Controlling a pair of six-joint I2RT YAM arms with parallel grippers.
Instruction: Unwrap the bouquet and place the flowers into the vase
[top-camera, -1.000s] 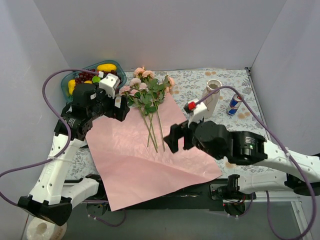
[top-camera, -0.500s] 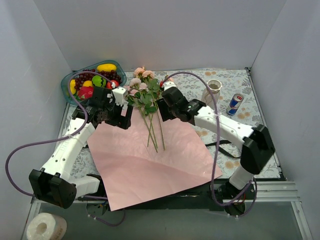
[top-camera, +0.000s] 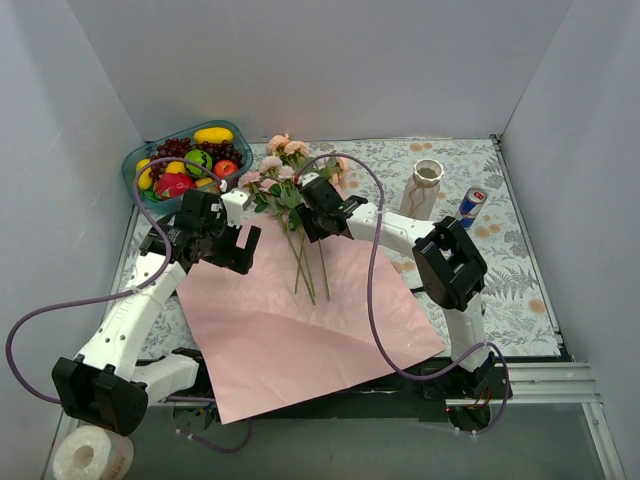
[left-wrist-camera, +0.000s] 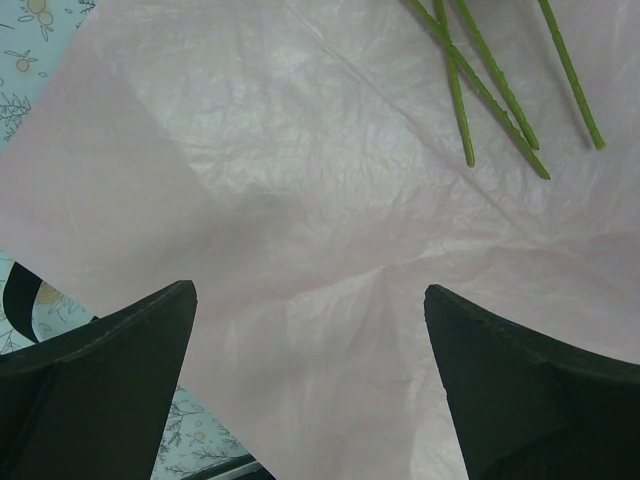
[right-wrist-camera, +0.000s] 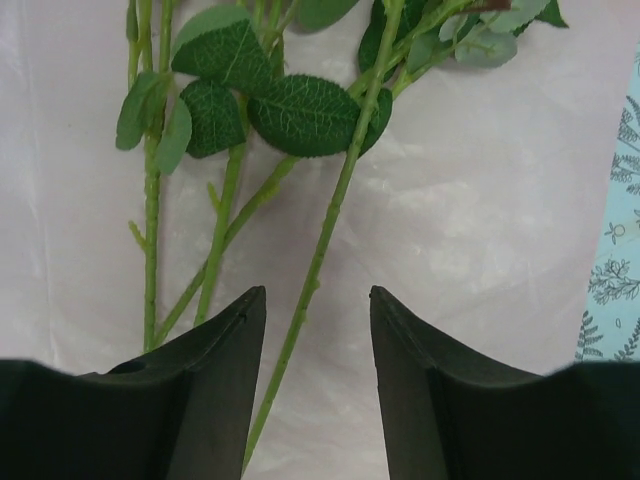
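r gripper (right-wrist-camera: 318, 300) part open around a stem, l gripper (left-wrist-camera: 310, 300) wide open, nothing held.
r gripper: jaws partway apart, one green stem (right-wrist-camera: 329, 222) runs thru the gap w/ clearance both sides, no contact visible; other stems + leaves just left of it in the wrist view. l gripper: jaws fully spread, empty, hovers over the wrapping paper (left-wrist-camera: 300, 200); cut stem ends at the far right of its view. top view: flowers (top-camera: 290, 190) lie on the far edge of the flat pink sheet, blooms far, stems pointing near. r gripper sits over the leafy part, l gripper just left of them by the sheet's far-left corner. vase (top-camera: 424, 188) upright far right, well apart from the flowers, drink can (top-camera: 470, 208) just right of it. fruit bowl (top-camera: 185, 165) far left.
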